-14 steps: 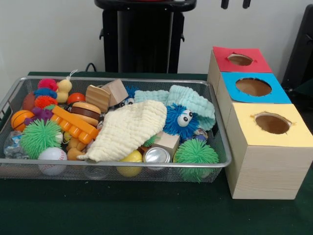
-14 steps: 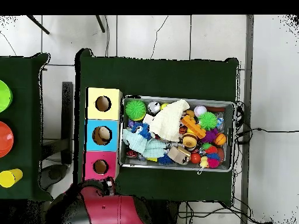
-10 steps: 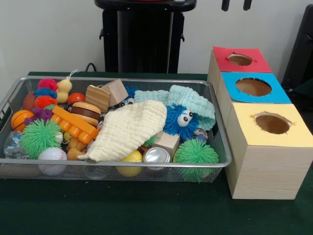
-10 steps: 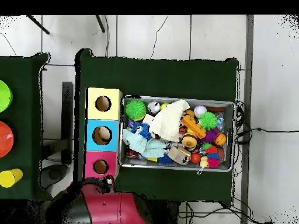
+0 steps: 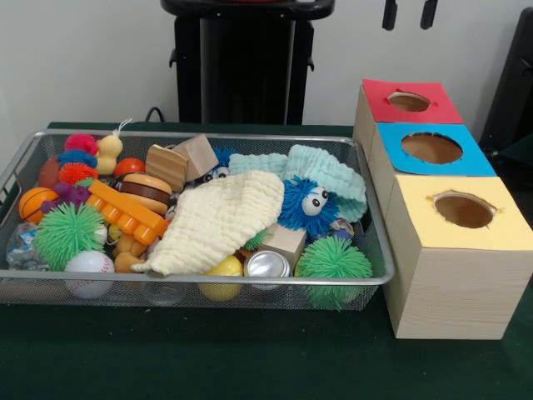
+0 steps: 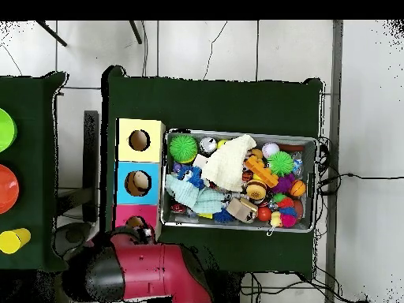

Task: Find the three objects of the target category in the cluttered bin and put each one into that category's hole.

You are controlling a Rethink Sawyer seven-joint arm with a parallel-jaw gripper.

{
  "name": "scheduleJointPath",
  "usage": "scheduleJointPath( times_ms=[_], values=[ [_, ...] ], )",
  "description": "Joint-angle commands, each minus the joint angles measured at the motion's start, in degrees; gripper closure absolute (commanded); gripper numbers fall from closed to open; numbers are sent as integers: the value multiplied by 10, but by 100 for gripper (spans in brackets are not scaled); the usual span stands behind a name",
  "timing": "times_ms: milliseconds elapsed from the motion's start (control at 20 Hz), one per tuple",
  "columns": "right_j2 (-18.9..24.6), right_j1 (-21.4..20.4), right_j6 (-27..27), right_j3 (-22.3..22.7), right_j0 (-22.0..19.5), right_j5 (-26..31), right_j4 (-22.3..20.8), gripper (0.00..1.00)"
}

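tool [image 5: 408,13]: tips at top edge, apart, empty | bin [image 5: 350,282]: full | above red box [image 5: 410,102]

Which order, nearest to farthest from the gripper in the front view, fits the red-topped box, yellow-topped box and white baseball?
From the gripper, top edge:
1. Red-topped box, just below it.
2. Yellow-topped box, lower right.
3. White baseball, bin's lower-left corner.

You see the red arm [image 6: 150,272] covering part of the pink box [image 6: 126,215]. Beyond it sit the blue box [image 6: 138,183] and yellow box [image 6: 140,140], with the bin [image 6: 308,185] beside them.
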Motion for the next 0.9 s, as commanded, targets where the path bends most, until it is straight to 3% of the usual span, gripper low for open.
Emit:
scheduleJointPath(
  times_ms=[50,900],
  values=[
    [26,45,106,-79,-17,45,29,0],
    [19,93,106,-175,-10,100,33,0]
  ],
)
